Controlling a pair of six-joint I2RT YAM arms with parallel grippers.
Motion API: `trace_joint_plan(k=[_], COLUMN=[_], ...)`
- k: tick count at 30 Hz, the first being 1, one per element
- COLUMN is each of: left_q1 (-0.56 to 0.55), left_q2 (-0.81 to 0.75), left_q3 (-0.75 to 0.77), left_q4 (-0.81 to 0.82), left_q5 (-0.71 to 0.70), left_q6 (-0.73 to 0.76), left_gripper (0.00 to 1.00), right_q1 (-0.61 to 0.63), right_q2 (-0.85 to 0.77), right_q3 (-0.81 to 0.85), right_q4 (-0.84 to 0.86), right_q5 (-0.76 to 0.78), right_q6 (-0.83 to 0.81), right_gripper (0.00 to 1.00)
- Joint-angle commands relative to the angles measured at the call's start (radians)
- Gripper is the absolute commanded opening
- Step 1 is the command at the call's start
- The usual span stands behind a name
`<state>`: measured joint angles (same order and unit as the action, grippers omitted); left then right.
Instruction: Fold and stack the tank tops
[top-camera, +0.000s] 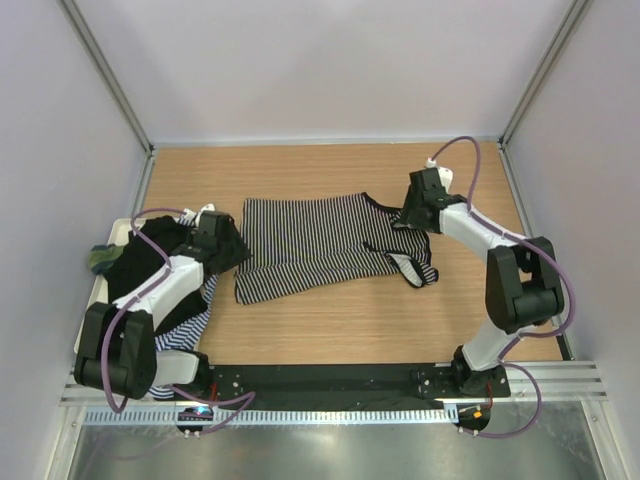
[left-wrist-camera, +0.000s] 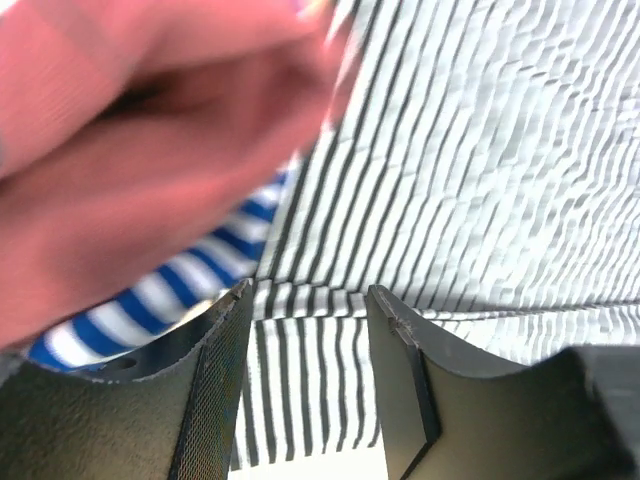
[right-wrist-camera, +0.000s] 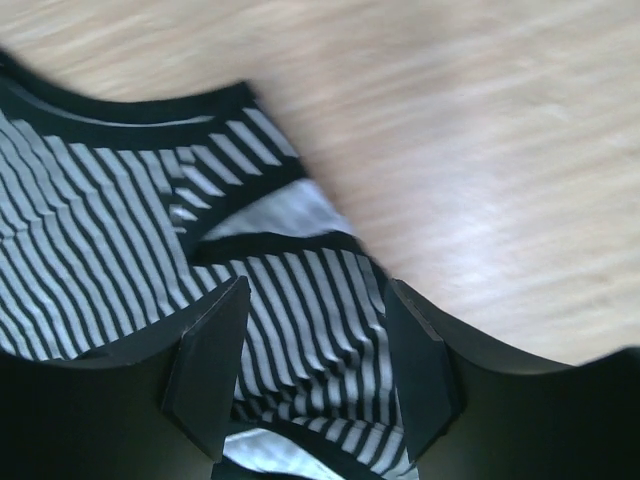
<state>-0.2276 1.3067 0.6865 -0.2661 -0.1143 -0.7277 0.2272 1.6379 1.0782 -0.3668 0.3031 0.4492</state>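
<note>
Wooden tabletop (top-camera: 330, 340) holds the striped tank top (top-camera: 320, 245) spread out. Your left gripper (left-wrist-camera: 310, 305) has its fingers apart, striped cloth just beyond them. Your right gripper (right-wrist-camera: 315, 310), fingers apart too, sits over the straps (right-wrist-camera: 270, 245).

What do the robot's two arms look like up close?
Both the left arm and right arm have white shells with black joints, and a purple cable loops along each. The left end effector and right end effector are black, each with two flat fingers.
</note>
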Motion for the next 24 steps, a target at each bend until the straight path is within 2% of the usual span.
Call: trace_joint_plan(k=[1, 9, 15, 17, 19, 24], left_q1=[-0.021, -0.021, -0.018, -0.018, -0.015, 0.0], left_q2=[0.008, 0.193, 0.341, 0.396, 0.431, 0.522], left_q3=[0.079, 0.221, 0.318, 0.352, 0.37, 0.393], left_q4=[-0.001, -0.021, -0.031, -0.036, -0.041, -0.042], left_q5=[0.024, 0.062, 0.033, 0.033, 0.028, 0.021], left_q6=[0.016, 0.031, 0.05, 0.051, 0.053, 0.053], left_gripper=[0.51, 0.5, 0.48, 0.48, 0.47, 0.45], right_q1=[0.078, 0.113, 0.092, 0.077, 0.063, -0.043], right_q2=[0.075, 0.262, 0.358, 0.364, 0.353, 0.283], right_q3=[0.104, 0.272, 0.359, 0.368, 0.353, 0.296], right_q4=[0.0, -0.052, -0.093, -0.095, -0.074, -0.005], right_q5=[0.007, 0.025, 0.071, 0.073, 0.073, 0.003], right_q6=[-0.066, -0.064, -0.053, -0.047, -0.029, 0.051], right_gripper=[0.64, 0.64, 0.52, 0.27, 0.07, 0.02])
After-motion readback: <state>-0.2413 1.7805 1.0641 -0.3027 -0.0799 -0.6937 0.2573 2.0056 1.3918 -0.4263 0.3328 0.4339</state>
